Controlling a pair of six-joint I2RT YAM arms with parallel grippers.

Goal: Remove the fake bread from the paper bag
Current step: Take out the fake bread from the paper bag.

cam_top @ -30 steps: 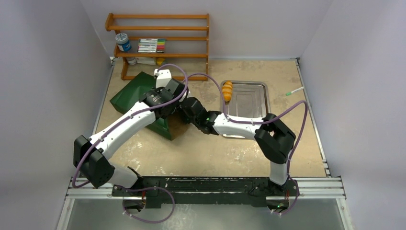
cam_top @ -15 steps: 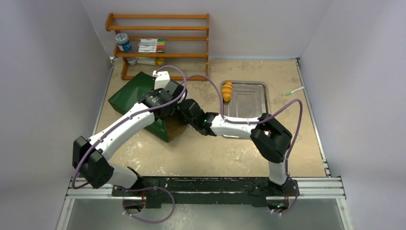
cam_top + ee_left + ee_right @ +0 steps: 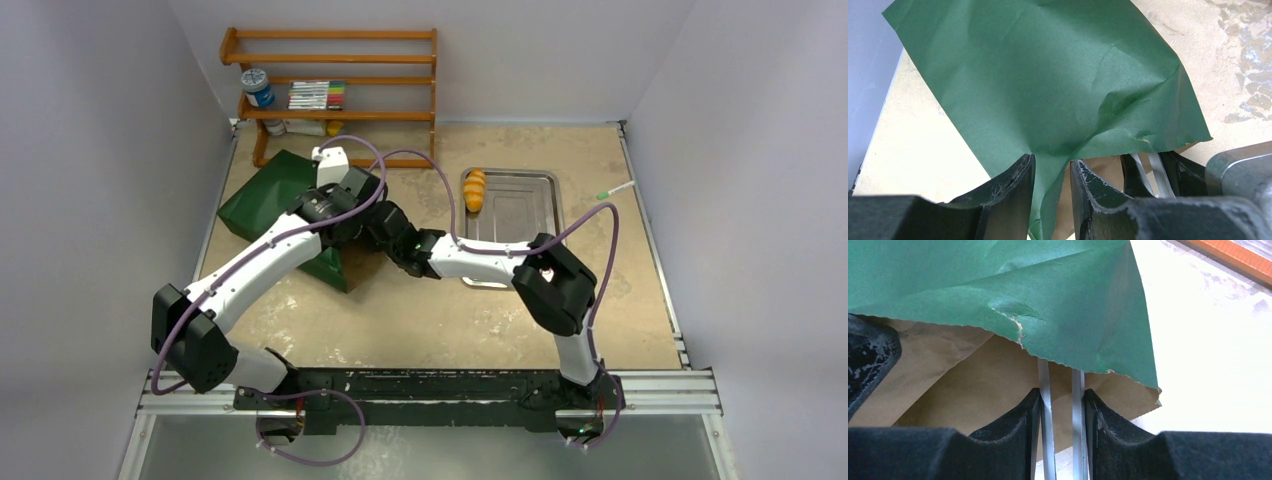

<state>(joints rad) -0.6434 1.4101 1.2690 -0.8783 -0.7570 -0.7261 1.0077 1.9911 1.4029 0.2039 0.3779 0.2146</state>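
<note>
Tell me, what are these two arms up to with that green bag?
The left gripper has its fingers apart at the edge of the large dark green paper bag, holding its mouth open. The right gripper grips long metal tongs, their blades poked into the brown inside. One small striped orange roll lies on the silver metal tray; no other bread shows.

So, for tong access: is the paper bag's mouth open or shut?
Open. The left gripper holds up the green upper lip of the paper bag; brown inside shows beneath, where the tongs enter.
</note>
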